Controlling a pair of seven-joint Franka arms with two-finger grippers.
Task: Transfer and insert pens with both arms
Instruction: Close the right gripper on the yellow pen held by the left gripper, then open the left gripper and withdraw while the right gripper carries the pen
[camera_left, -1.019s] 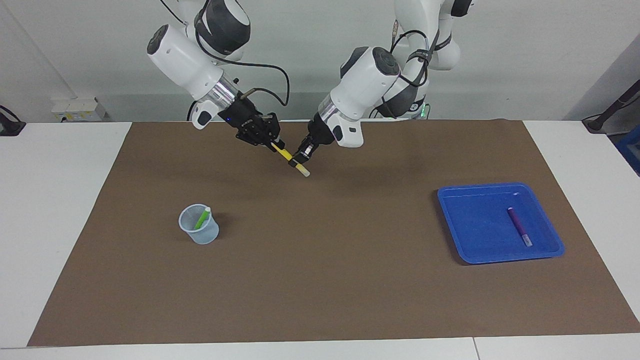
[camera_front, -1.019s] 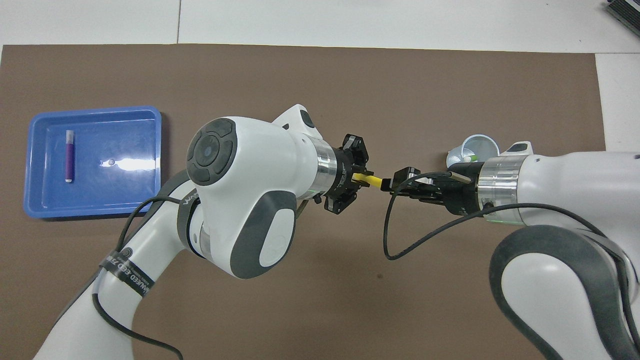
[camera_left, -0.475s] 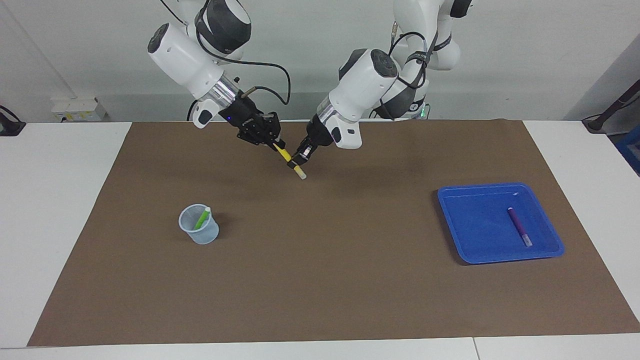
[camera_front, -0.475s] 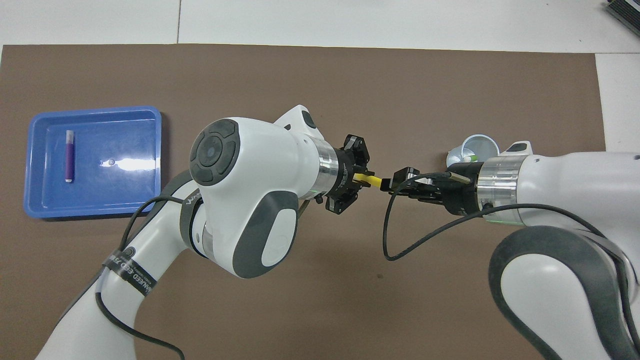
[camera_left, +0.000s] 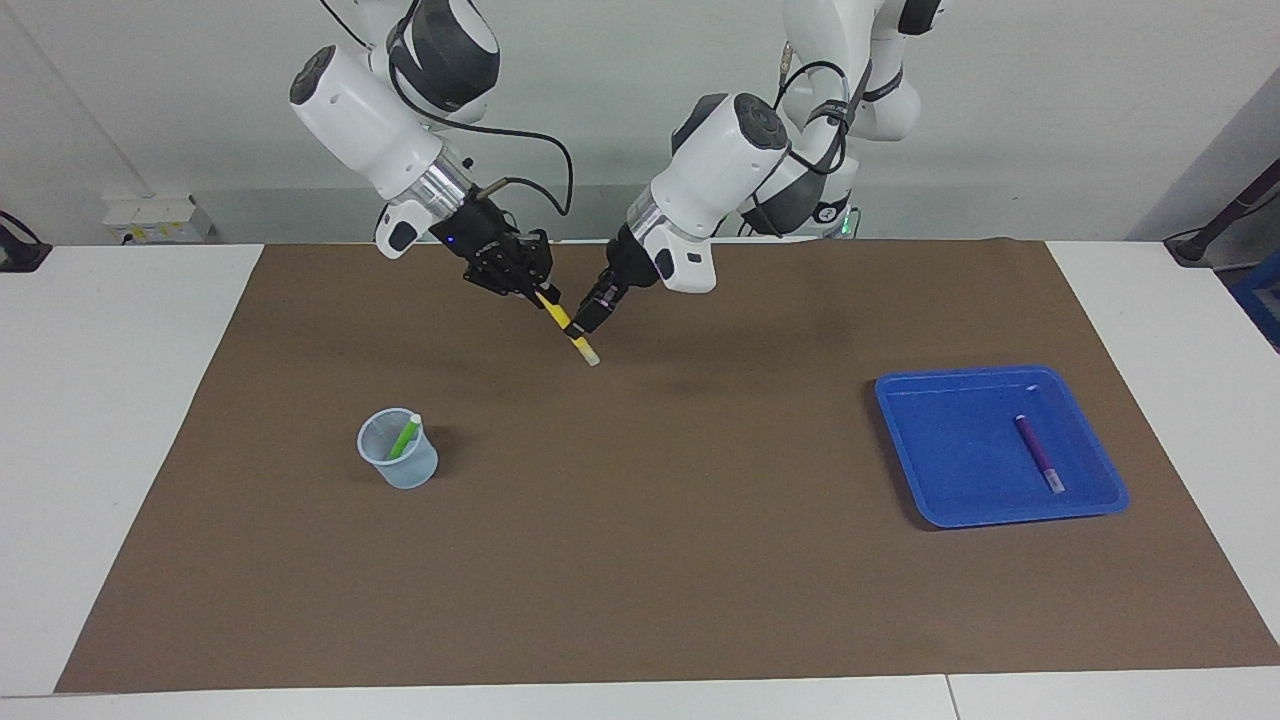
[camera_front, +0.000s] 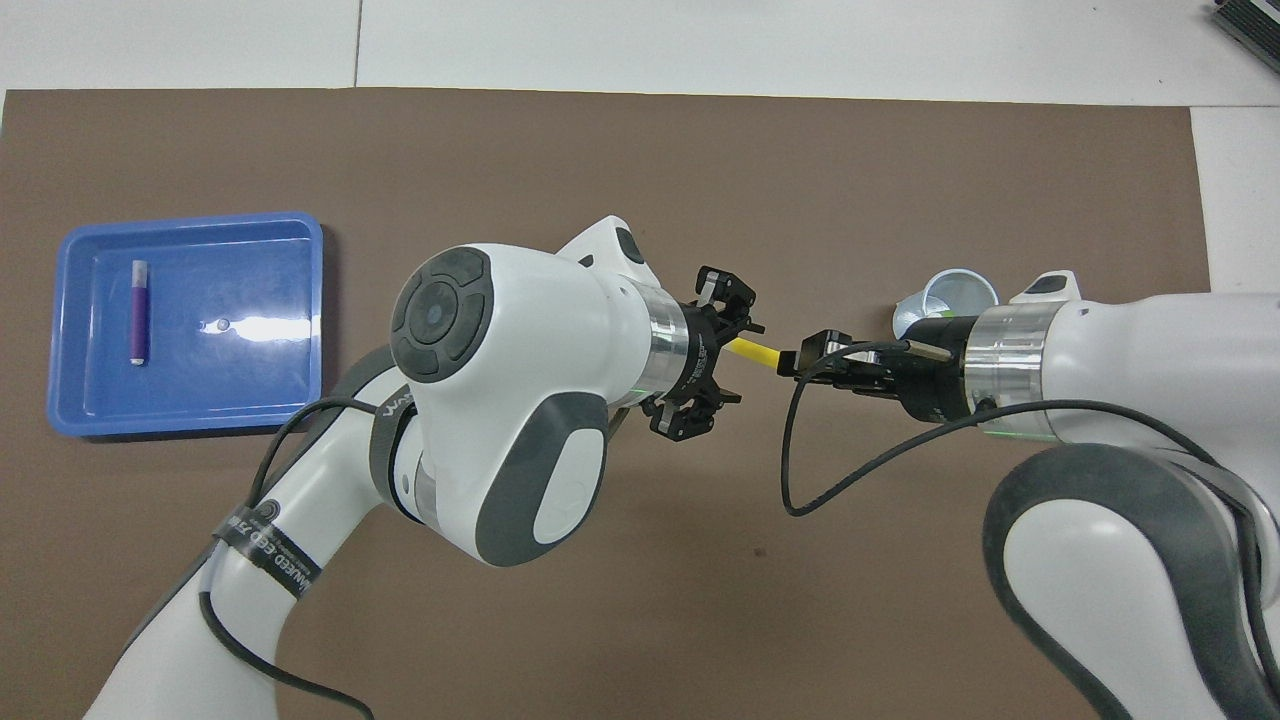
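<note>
Brown matting (camera_left: 640, 560) covered the white desk (camera_left: 110, 420) under a plain pale wall. Above the mat's robot-side middle, the right end effector (camera_left: 527, 283) gripped the yellow pen (camera_left: 566, 325) by its upper end, the pale cap pointing down. The left end effector (camera_left: 590, 318) sat around the lower shaft with its fingers parted in the overhead view, no longer clamping. A green pen (camera_left: 404, 437) leaned in the translucent cup (camera_left: 398, 462) toward the right arm's end. A purple pen (camera_left: 1038, 452) lay in the glossy blue tray (camera_left: 905, 450) toward the left arm's end. Each pen looked light, stiff and smooth, a slim plastic cylinder likely to pivot or slip if pinched near a tip. A hold across the barrel near the middle would probably be steadier.
</note>
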